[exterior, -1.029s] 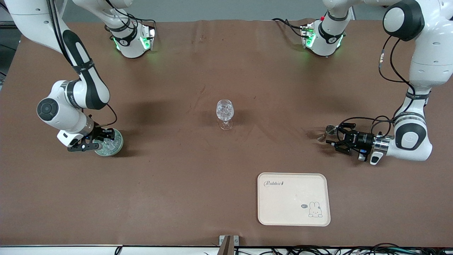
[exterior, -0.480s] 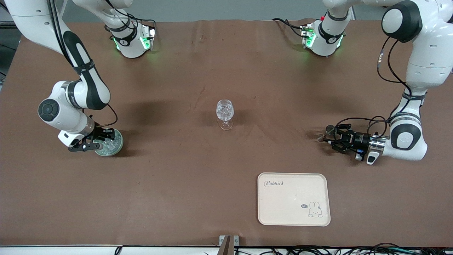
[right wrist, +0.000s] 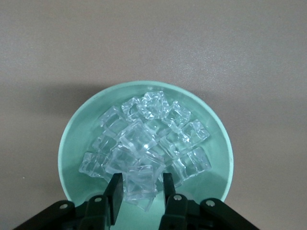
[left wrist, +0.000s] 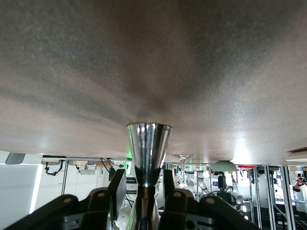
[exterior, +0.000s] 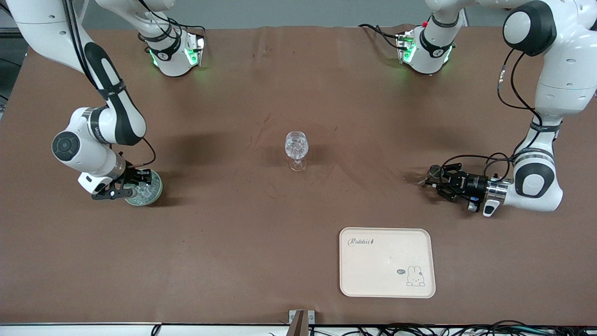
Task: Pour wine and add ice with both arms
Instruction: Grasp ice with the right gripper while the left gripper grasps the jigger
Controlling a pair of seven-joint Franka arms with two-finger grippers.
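Note:
A pale green bowl (exterior: 155, 192) (right wrist: 72, 139) heaped with ice (exterior: 146, 190) (right wrist: 144, 139) stands toward the right arm's end of the table. My right gripper (exterior: 135, 185) (right wrist: 140, 184) reaches down into it, open, its fingers close on either side of one cube. Toward the left arm's end stands a shiny metal jigger (exterior: 432, 173) (left wrist: 148, 143). My left gripper (exterior: 438, 180) (left wrist: 143, 181) lies level at its narrow waist, open, with a slim gap at one pad. A clear stemmed glass (exterior: 296, 149) stands mid-table. No wine shows.
A cream tray (exterior: 387, 280) with a rabbit print lies nearer the front camera than the jigger. Both arm bases (exterior: 175, 51) (exterior: 424, 49) stand along the table's back edge. Cables run along the front edge.
The left gripper slid forward around the jigger and its jaws narrowed on the waist. The right gripper's jaws narrowed around an ice cube in the bowl.

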